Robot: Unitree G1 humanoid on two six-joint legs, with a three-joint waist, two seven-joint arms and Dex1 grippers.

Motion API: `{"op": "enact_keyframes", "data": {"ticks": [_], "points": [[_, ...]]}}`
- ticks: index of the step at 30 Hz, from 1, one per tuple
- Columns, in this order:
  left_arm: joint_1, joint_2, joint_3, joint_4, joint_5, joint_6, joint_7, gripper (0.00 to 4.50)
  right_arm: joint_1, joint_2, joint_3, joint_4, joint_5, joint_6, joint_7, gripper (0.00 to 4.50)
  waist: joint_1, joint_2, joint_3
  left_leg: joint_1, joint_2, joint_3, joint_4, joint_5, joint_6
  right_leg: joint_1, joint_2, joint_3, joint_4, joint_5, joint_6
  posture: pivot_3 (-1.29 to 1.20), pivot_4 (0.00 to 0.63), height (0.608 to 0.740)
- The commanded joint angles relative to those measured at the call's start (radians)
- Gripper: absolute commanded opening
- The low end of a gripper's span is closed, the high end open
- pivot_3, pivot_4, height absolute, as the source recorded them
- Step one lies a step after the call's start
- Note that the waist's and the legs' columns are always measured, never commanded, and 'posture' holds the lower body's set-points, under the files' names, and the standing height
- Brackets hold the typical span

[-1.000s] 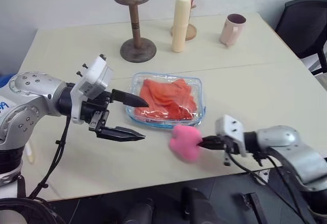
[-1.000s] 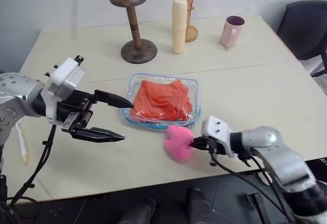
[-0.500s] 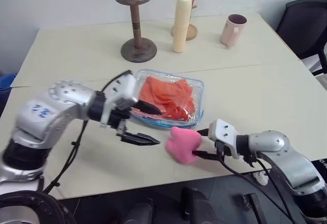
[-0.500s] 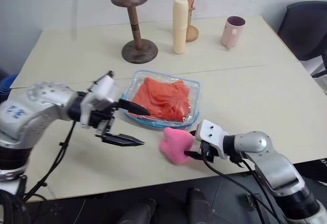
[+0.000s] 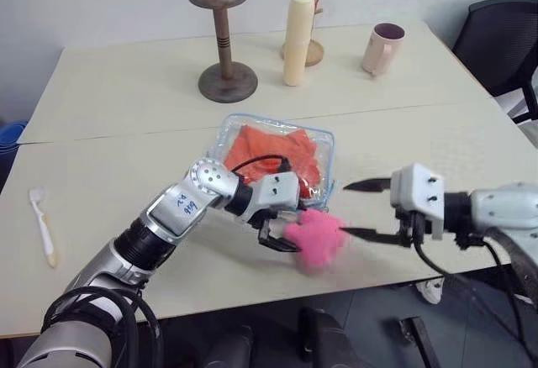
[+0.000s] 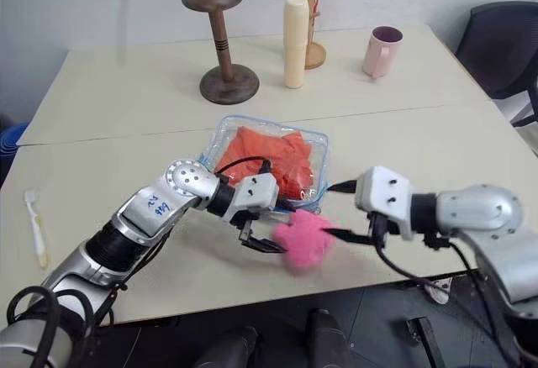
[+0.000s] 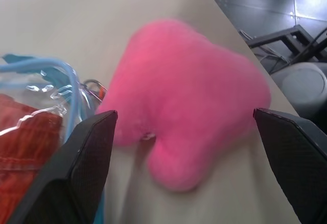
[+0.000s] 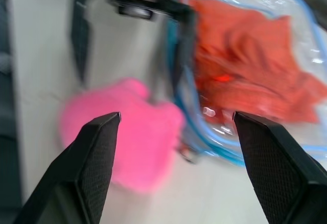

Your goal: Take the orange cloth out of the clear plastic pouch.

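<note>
orange cloth (image 5: 282, 156) | inside clear plastic pouch (image 5: 324, 145) | no readable labels

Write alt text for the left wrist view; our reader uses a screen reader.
A pink pom-pom lies on the table between the open left gripper fingers, beside the clear plastic pouch holding the orange cloth.

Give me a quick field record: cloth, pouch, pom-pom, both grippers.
orange cloth: inside the pouch, not yet out
clear plastic pouch: flat on the table
pink pom-pom: at the pouch's near corner, by the table edge
left gripper: open, fingers either side of the pom-pom
right gripper: open, beside the pom-pom, holding nothing
</note>
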State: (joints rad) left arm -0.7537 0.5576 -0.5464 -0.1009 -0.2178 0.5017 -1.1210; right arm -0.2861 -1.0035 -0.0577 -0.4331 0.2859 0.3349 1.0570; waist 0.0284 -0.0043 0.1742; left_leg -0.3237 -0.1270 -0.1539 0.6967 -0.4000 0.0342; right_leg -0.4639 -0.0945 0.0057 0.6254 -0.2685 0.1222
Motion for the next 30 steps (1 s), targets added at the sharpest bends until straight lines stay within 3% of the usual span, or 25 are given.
{"op": "enact_keyframes", "data": {"ticks": [1, 5, 9, 15, 18, 26, 28, 30], "points": [[0.011, -0.015, 0.008, -0.01, 0.025, -0.023, -0.007, 4.5, -0.056, 0.006, 0.103, 0.198, -0.214, -0.306, -0.023, 3.68, -0.001, 0.0, 0.0, 0.0, 0.0, 0.0, 0.0, 0.0, 0.0, 0.0, 0.0, 0.0, 0.0, 0.0, 0.0, 0.0, 0.15, 0.74], [0.024, -0.046, 0.014, -0.021, 0.032, -0.011, 0.003, 4.5, -0.139, 0.066, 0.206, 0.372, -0.338, -0.566, -0.04, 3.68, -0.002, 0.0, 0.0, 0.0, 0.0, 0.0, 0.001, 0.0, 0.0, -0.001, 0.0, 0.0, 0.0, 0.0, 0.0, 0.0, 0.15, 0.74], [0.046, -0.076, 0.019, -0.026, 0.035, -0.005, 0.025, 4.5, -0.225, 0.138, 0.263, 0.488, -0.391, -0.709, -0.061, 3.68, -0.005, 0.0, 0.0, 0.0, 0.0, 0.001, 0.0, 0.0, 0.0, -0.001, 0.0, 0.0, 0.001, 0.0, 0.0, 0.0, 0.15, 0.74], [0.071, -0.093, 0.026, -0.035, 0.042, 0.025, 0.051, 3.17, -0.295, 0.198, 0.296, 0.579, -0.408, -0.81, -0.058, 3.71, -0.004, 0.0, 0.0, 0.0, 0.0, 0.0, 0.001, 0.0, 0.0, -0.001, 0.0, 0.0, 0.001, 0.0, 0.0, 0.0, 0.15, 0.74], [0.079, -0.093, 0.035, -0.036, 0.044, 0.036, 0.065, 2.33, -0.323, 0.23, 0.299, 0.622, -0.404, -0.835, -0.066, 3.19, -0.003, 0.0, 0.0, 0.0, 0.0, 0.0, 0.001, 0.0, 0.0, -0.001, 0.0, 0.0, 0.001, 0.0, 0.0, 0.0, 0.15, 0.74], [0.115, -0.058, 0.084, -0.06, 0.038, 0.062, 0.081, 0.02, -0.364, 0.259, 0.312, 0.682, -0.396, -0.895, -0.045, 0.45, -0.005, 0.0, 0.0, 0.0, 0.0, 0.0, 0.001, 0.0, 0.0, -0.001, 0.001, -0.001, 0.001, 0.0, 0.0, 0.0, 0.15, 0.74], [0.133, -0.035, 0.108, -0.075, 0.04, 0.073, 0.092, 0.0, -0.376, 0.256, 0.308, 0.697, -0.393, -0.906, -0.04, 0.02, -0.006, 0.0, 0.0, 0.0, 0.0, 0.0, 0.001, 0.0, 0.0, -0.001, 0.001, -0.001, 0.001, 0.0, 0.0, 0.0, 0.15, 0.74], [0.15, -0.013, 0.139, -0.094, 0.036, 0.093, 0.107, 0.0, -0.385, 0.25, 0.307, 0.713, -0.403, -0.914, -0.04, 0.02, -0.008, 0.0, 0.0, 0.0, 0.0, 0.001, 0.001, 0.0, 0.0, -0.001, 0.001, -0.001, 0.001, 0.0, 0.0, 0.0, 0.15, 0.74]]}}
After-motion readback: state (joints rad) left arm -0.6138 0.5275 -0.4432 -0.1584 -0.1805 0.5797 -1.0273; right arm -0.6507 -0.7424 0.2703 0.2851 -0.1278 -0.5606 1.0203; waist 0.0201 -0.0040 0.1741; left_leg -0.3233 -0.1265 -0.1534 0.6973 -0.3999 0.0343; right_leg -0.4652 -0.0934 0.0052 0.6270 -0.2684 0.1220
